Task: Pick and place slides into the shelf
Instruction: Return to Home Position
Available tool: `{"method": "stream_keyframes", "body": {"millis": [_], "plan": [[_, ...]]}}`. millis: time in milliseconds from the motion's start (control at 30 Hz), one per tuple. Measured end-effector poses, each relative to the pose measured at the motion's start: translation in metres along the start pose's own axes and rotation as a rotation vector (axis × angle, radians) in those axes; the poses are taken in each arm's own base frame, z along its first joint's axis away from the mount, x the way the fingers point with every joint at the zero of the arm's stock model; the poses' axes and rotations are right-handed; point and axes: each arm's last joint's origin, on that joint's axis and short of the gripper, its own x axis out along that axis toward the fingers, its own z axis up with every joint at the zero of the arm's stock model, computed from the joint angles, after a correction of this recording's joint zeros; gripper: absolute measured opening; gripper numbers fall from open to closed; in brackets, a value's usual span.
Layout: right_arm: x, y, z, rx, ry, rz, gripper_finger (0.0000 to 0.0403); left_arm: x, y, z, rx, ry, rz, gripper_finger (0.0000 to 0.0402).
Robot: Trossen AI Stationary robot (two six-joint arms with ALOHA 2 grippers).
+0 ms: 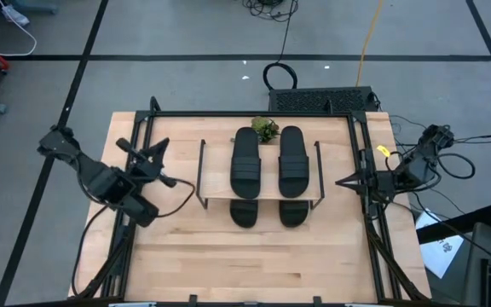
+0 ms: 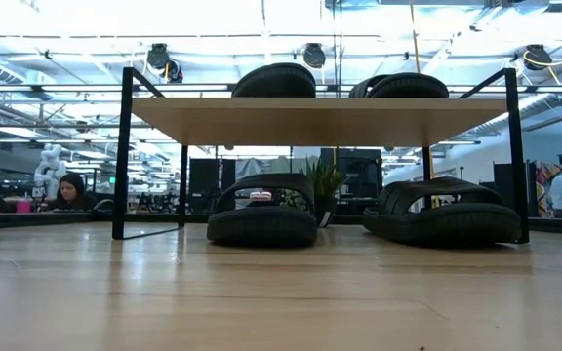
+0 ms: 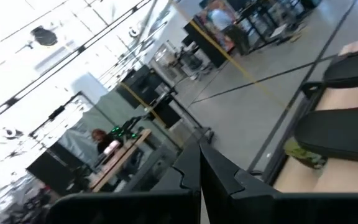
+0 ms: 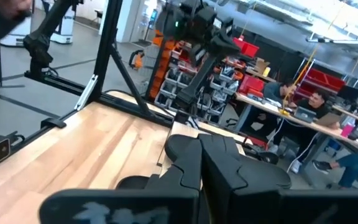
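Observation:
The shelf stands at the table's middle, its wood top board on thin black legs. Two black slides lie side by side on the top board. Two more slides rest on their soles under the board, with their near ends poking out past its front edge. My left gripper hangs shut left of the shelf, raised and level. My right gripper is shut too and points level at the shelf's right side. Neither gripper holds anything.
A small green plant sits behind the shelf between the two top slides. The table's black frame runs along its far and side edges. Bare wood lies before the shelf. People sit at desks in the room beyond.

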Motion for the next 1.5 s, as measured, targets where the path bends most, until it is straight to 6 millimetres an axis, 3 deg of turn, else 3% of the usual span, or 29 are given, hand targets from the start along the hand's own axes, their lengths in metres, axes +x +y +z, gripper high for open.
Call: {"method": "stream_keyframes", "body": {"millis": [100, 233, 333, 433, 533, 600, 767, 867, 967, 1133, 1333, 1500], "plan": [[0.002, 0.001, -0.002, 0.007, 0.019, -0.003, 0.0, 0.004, 0.005, 0.014, 0.04, 0.047, -0.032, 0.0], [0.002, 0.001, -0.002, 0.032, 0.028, -0.005, 0.0, 0.006, 0.014, 0.053, 0.039, 0.089, -0.356, 0.0], [0.002, 0.001, -0.002, 0.056, 0.028, -0.004, 0.0, 0.001, 0.03, 0.084, 0.047, -0.06, -0.708, 0.0], [0.002, 0.002, -0.002, 0.097, 0.014, 0.049, 0.0, -0.005, 0.043, 0.104, 0.11, -0.325, -1.042, 0.0], [0.003, 0.006, -0.001, 0.115, -0.004, 0.15, 0.0, 0.0, 0.043, 0.115, 0.133, -0.556, -1.177, 0.0], [0.004, 0.009, -0.001, 0.119, -0.009, 0.198, 0.0, 0.011, 0.038, 0.114, 0.133, -0.582, -1.167, 0.0], [0.006, 0.003, -0.002, 0.115, 0.034, 0.019, 0.0, 0.067, 0.007, 0.077, 0.145, -0.434, -1.057, 0.0], [0.0, -0.004, -0.005, 0.138, 0.029, -0.022, 0.0, 0.081, 0.013, 0.049, 0.025, -0.487, -1.02, 0.0], [-0.01, -0.009, -0.008, 0.208, 0.016, 0.014, 0.0, 0.074, 0.022, 0.017, -0.089, -0.554, -0.925, 0.0], [-0.016, -0.009, -0.029, 0.249, 0.141, -0.047, 0.0, 0.051, 0.023, -0.034, -0.285, -0.599, -0.767, 0.0], [-0.009, 0.002, -0.046, 0.252, 0.173, -0.059, 0.0, 0.045, 0.002, -0.084, -0.358, -0.487, -0.67, 0.0], [-0.004, 0.008, -0.059, 0.24, 0.134, -0.093, 0.0, 0.042, -0.014, -0.112, -0.387, -0.484, -0.673, 0.0]]}}
